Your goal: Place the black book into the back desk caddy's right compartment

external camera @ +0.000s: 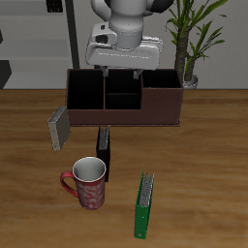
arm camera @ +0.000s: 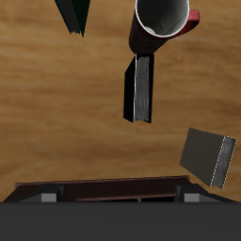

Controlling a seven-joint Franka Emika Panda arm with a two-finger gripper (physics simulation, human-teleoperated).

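While the black book [external camera: 104, 153] stood on edge on the desk [external camera: 203, 174], just beside the red mug [external camera: 87, 182], I saw bare wood between it and the back desk caddy [external camera: 124, 100]. My hand [external camera: 122, 70] hung above the caddy; its spread I couldn't tell. I could read no writing on anything.

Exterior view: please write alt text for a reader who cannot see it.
A black book stands on a wooden table between a red mug and a brown caddy, under the robot's gripper. A grey book and a green book stand nearby.
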